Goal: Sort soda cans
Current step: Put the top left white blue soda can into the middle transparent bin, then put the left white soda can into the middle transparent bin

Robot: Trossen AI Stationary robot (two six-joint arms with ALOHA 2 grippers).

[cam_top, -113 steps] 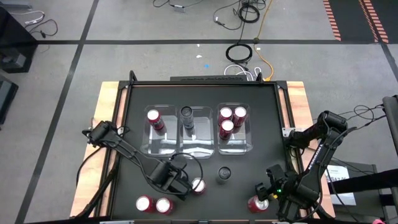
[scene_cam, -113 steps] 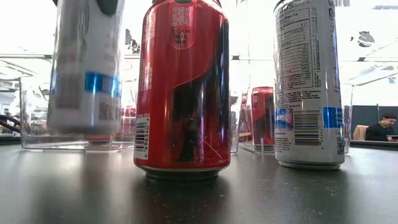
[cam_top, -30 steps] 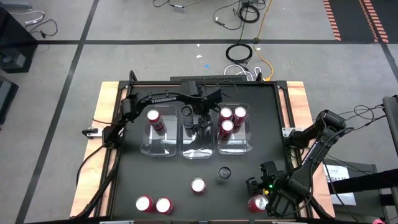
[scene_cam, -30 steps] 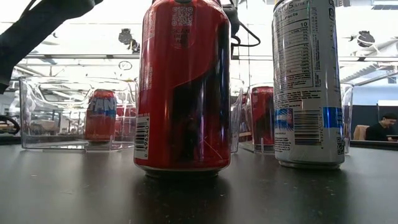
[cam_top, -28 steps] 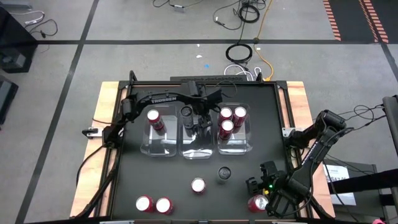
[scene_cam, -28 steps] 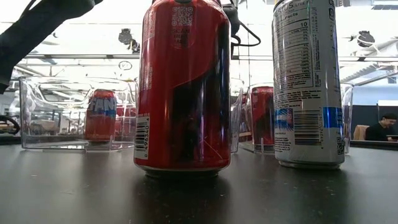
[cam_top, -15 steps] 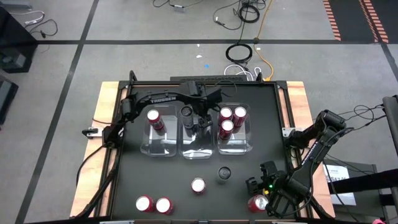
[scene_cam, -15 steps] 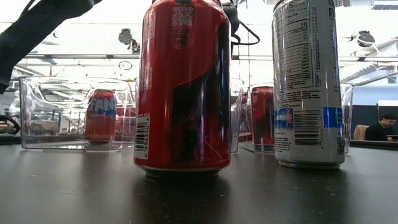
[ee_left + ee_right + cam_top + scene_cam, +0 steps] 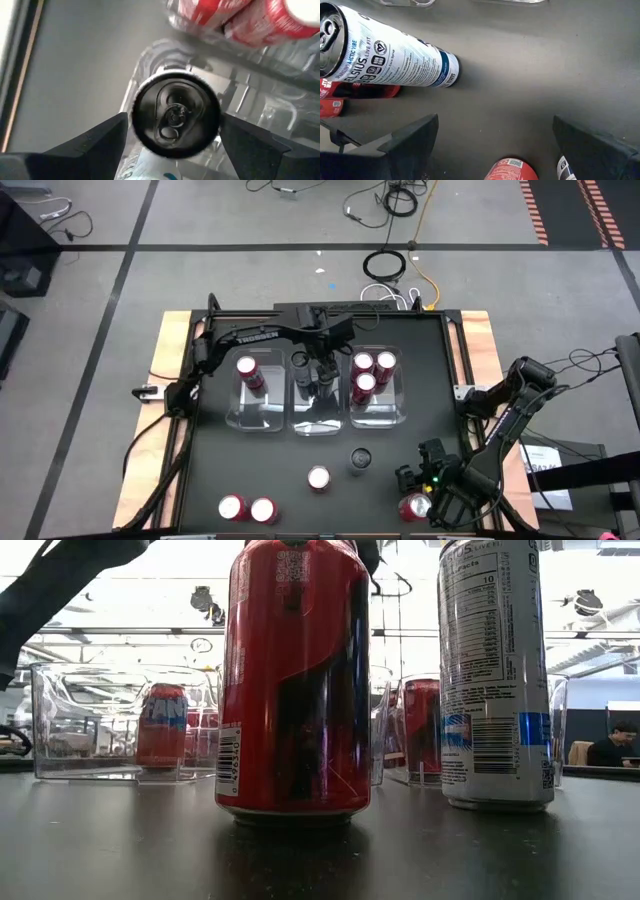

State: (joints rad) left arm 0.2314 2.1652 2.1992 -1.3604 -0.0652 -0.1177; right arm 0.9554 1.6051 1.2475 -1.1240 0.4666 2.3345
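Observation:
My left gripper [image 9: 317,372] hangs open over the middle clear bin [image 9: 318,420] at the far side. Its fingers [image 9: 102,142] stand on either side of the dark top of a silver can [image 9: 175,117] that stands in that bin, with a thin gap on each side. The left bin holds one red can [image 9: 247,370] and the right bin three red cans [image 9: 365,385]. On the table stand a silver can [image 9: 360,460] and red cans [image 9: 318,478] [image 9: 247,508]. My right gripper [image 9: 425,488] is open near the near right corner, beside a red can [image 9: 413,507].
In the low view a red can [image 9: 295,680] and a silver can [image 9: 495,670] stand close in front of the bins [image 9: 120,720]. The right wrist view shows the silver can [image 9: 395,55] at the upper left and a red can [image 9: 510,171] between the fingers. Bare table lies between bins and loose cans.
My left gripper has risen a little and moved a long way toward the table's far edge, to the middle bin. The cans on the table and my right arm have kept still.

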